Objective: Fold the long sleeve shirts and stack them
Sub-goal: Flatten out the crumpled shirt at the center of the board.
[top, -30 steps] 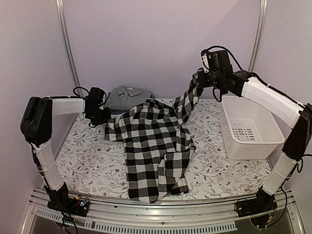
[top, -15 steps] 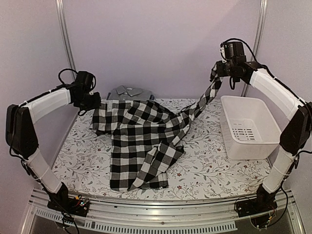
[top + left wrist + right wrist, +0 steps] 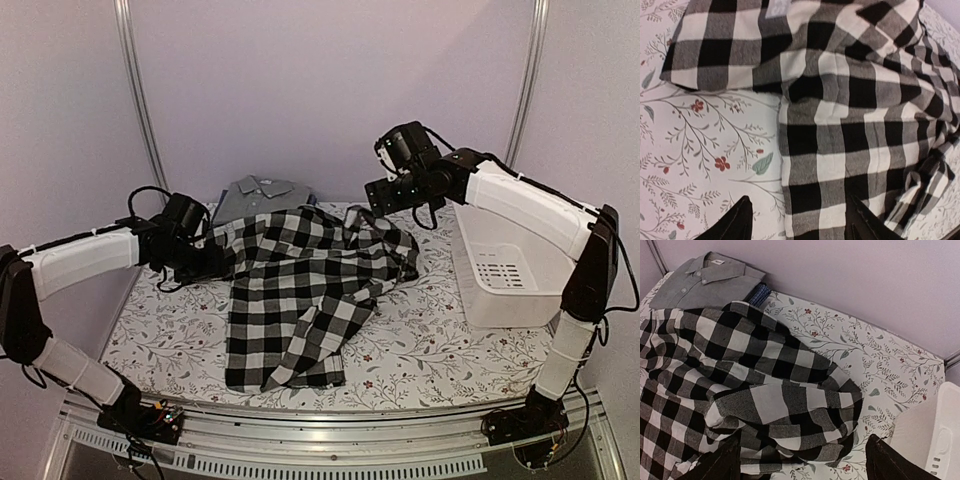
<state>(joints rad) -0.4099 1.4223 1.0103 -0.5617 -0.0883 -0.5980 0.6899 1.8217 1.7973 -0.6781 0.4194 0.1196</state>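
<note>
Top external shows the checked shirt [image 3: 300, 290] lying rumpled.

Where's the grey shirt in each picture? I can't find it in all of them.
Top external: the grey shirt lies folded at the back, left of centre.
Left wrist: not in this picture.
Right wrist: in the top left corner.
Shared landmark: the checked shirt shows in all three views; it reaches the grey shirt's near edge.

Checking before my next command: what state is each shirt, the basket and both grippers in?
Checked shirt: unfolded, rumpled on the table.
Grey shirt: folded, at the back.
Blue shirt: edge showing under the grey shirt.
Basket: upright.
Left gripper: open over cloth.
Right gripper: open.
</note>
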